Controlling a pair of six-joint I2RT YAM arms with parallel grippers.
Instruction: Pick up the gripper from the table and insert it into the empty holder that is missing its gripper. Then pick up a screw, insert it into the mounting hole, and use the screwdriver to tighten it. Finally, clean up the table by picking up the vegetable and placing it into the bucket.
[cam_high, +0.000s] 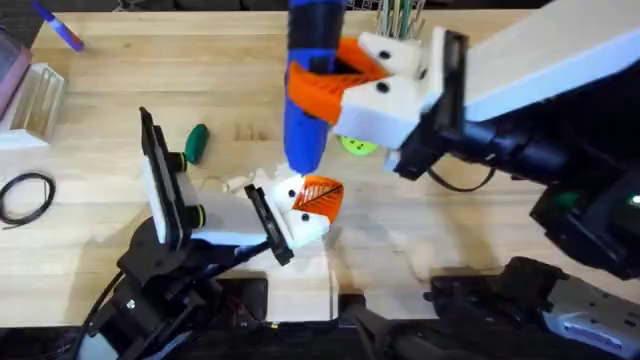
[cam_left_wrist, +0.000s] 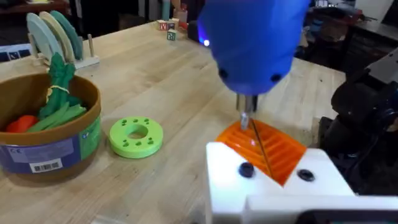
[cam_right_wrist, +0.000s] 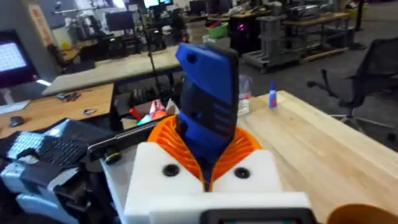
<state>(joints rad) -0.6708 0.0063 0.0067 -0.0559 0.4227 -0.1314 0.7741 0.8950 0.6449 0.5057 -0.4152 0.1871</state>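
Note:
My right gripper (cam_high: 335, 75) (cam_right_wrist: 208, 146) is shut on the blue screwdriver (cam_high: 308, 110) (cam_right_wrist: 208, 106), held upright between its orange pads. The screwdriver's (cam_left_wrist: 255, 43) metal tip comes down onto the orange gripper wedge (cam_high: 320, 197) (cam_left_wrist: 273, 152). That wedge is part of the fingers of my left gripper (cam_high: 305, 200) (cam_left_wrist: 264, 149), which is shut well above the table. The dark green vegetable (cam_high: 196, 142) lies on the table just beyond the left arm. The tan bucket (cam_left_wrist: 56, 146) holds green leafy and red toys.
A lime-green disc with holes (cam_high: 358, 145) (cam_left_wrist: 137, 135) lies between the bucket and the grippers. A blue-purple marker (cam_high: 60, 28) lies at the far left corner. A clear rack (cam_high: 35, 95) and a black cable loop (cam_high: 25, 195) sit on the left side.

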